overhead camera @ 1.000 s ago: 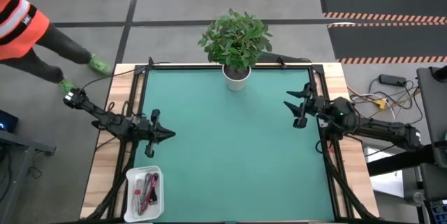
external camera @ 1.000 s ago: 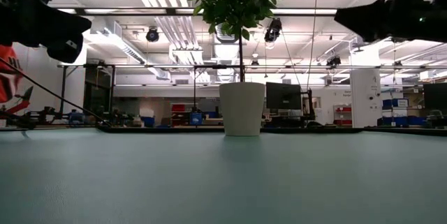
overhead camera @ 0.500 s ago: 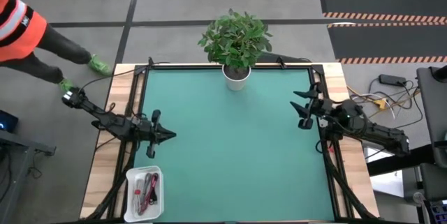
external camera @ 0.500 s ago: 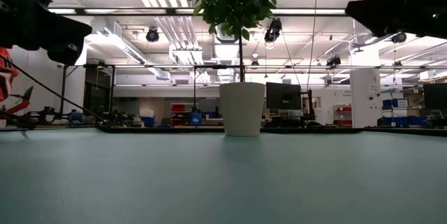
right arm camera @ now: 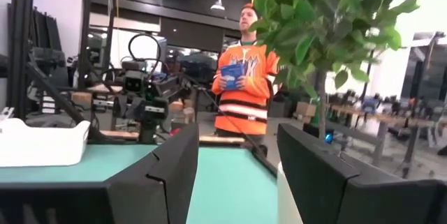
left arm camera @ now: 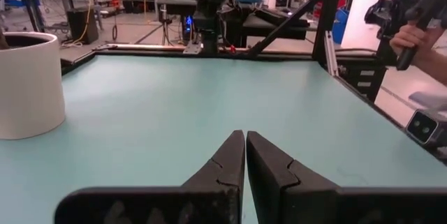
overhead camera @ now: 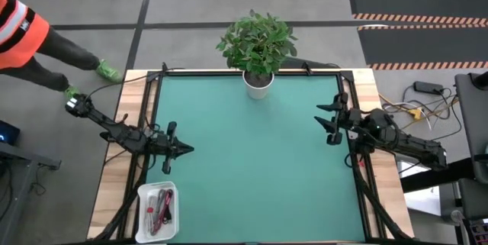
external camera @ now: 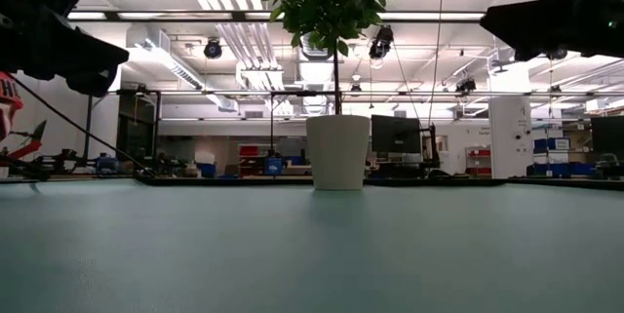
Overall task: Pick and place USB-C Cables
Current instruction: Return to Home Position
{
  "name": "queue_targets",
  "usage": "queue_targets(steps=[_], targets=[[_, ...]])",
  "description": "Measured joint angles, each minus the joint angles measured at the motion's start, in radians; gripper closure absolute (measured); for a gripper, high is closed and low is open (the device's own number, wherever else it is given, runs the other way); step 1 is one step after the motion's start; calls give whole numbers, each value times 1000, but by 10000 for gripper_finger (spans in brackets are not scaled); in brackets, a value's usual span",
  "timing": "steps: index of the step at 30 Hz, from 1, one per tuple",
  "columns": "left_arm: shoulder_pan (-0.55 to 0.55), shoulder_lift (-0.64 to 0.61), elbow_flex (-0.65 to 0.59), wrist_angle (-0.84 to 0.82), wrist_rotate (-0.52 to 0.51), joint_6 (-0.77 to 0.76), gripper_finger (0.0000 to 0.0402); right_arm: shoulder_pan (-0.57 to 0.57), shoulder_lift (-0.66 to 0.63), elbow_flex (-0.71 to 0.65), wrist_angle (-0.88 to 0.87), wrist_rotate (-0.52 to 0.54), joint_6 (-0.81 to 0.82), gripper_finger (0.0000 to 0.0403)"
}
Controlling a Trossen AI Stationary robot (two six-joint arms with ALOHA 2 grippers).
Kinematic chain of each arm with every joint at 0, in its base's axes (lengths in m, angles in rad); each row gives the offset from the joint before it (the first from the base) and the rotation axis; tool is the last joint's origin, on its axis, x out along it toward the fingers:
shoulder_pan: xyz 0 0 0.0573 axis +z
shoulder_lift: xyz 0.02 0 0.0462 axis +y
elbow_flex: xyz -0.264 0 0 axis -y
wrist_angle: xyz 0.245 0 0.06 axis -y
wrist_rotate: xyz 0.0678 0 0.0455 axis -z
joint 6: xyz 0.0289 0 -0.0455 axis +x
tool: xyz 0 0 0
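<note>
The USB-C cables (overhead camera: pixel 158 208) lie bundled in a white tray (overhead camera: pixel 142 213) on the wooden border at the table's near-left corner; I make out magenta, red and white strands. My left gripper (overhead camera: pixel 189 149) (left arm camera: pixel 245 135) hovers shut over the green mat's left side, just beyond the tray. My right gripper (overhead camera: pixel 323 123) (right arm camera: pixel 237 158) hovers open near the mat's right edge. Both are raised, seen high in the low view as left gripper (external camera: pixel 58 40) and right gripper (external camera: pixel 556 20). The right wrist view shows the tray (right arm camera: pixel 42 144) across the table.
A potted plant in a white pot (overhead camera: pixel 258 82) (external camera: pixel 338 152) stands at the mat's far edge, middle. A person in an orange vest (overhead camera: pixel 19 27) (right arm camera: pixel 244 91) is beyond the far-left corner. A person's hand (left arm camera: pixel 412 39) shows past the right edge.
My right gripper has drawn back a little toward the table's right edge, still open. The left arm has barely shifted.
</note>
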Motion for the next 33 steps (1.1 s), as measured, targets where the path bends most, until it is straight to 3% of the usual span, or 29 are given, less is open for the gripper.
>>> queue_targets(steps=[5, 33], targets=[[0, 23, 0, -1, 0, 0, 401, 0, 6, 0, -9, 1, 61, 216], [0, 116, 0, -1, 0, -1, 401, 0, 19, 0, -11, 1, 58, 216]])
